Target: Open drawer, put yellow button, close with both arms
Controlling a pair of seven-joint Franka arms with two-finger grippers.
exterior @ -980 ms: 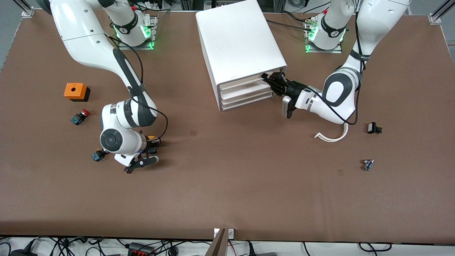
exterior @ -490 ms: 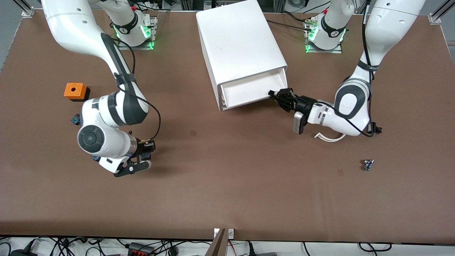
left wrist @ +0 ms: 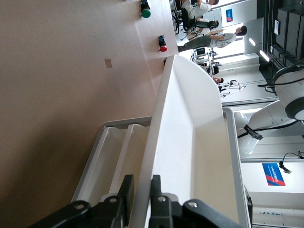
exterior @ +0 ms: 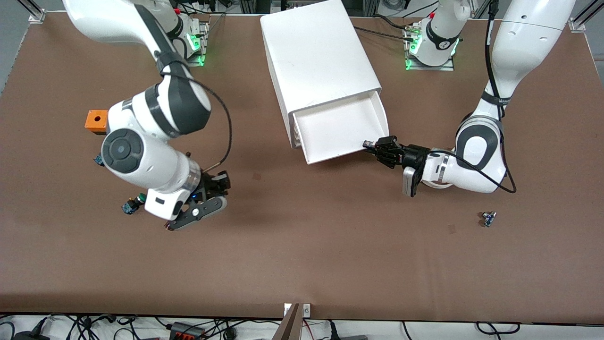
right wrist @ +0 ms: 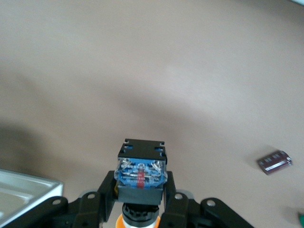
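The uppermost drawer [exterior: 350,154] of the white cabinet [exterior: 316,56] stands pulled well out, and its tray is bare. My left gripper [exterior: 377,147] is shut on the drawer's front wall at the corner toward the left arm's end. In the left wrist view the fingers [left wrist: 127,190] pinch that wall [left wrist: 190,142], with the gripper [left wrist: 141,180] astride it. My right gripper [exterior: 210,186] is up over the table toward the right arm's end. It is shut on the yellow button [right wrist: 141,173], blue base outward and orange cap between the fingers [right wrist: 141,194].
An orange box [exterior: 96,120] and a green-capped button [exterior: 133,204] lie near the right arm; a blue-based part [exterior: 98,160] peeks from under it. A small blue part [exterior: 488,218] lies toward the left arm's end. The two lower drawers [left wrist: 111,152] are shut.
My left gripper has pulled the uppermost drawer out toward the front camera. My right gripper has risen off the table with the yellow button and shifted a little toward the cabinet.
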